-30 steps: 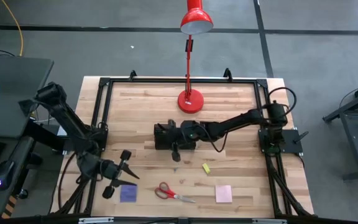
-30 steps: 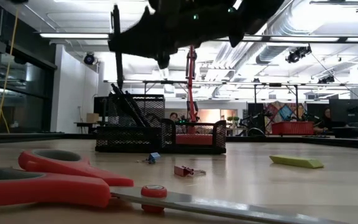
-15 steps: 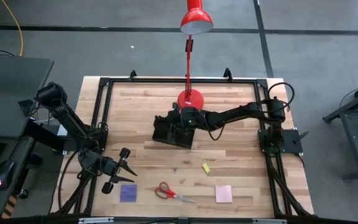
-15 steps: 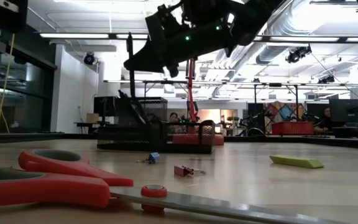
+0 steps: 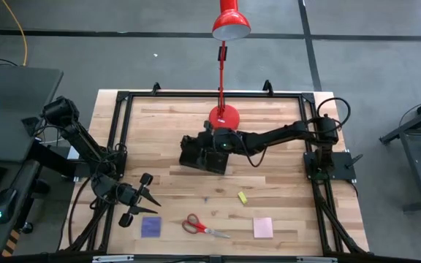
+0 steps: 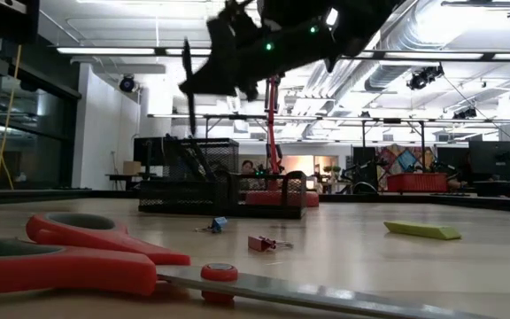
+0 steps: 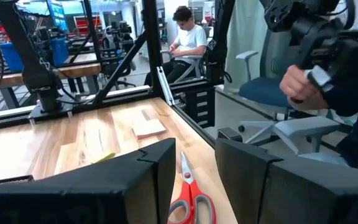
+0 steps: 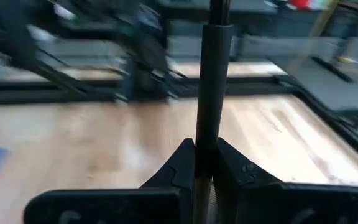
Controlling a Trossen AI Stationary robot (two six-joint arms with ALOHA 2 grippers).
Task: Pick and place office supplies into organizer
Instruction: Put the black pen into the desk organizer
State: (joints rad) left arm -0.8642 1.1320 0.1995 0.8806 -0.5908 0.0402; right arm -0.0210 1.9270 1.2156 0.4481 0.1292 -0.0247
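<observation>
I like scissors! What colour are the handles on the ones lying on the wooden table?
Red. The metal-bladed scissors show best in the low view.

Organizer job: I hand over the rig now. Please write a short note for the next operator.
Right gripper: shut on a black pen, held upright above the organizer at mid-table.
Left gripper: open, empty, waiting near the table's left front.
Done: some pens already stand in the organizer.
Left on the table: red scissors, purple sticky pad, pink sticky pad, yellow block, two small binder clips.
Next, likely: lower the pen in and release.
</observation>
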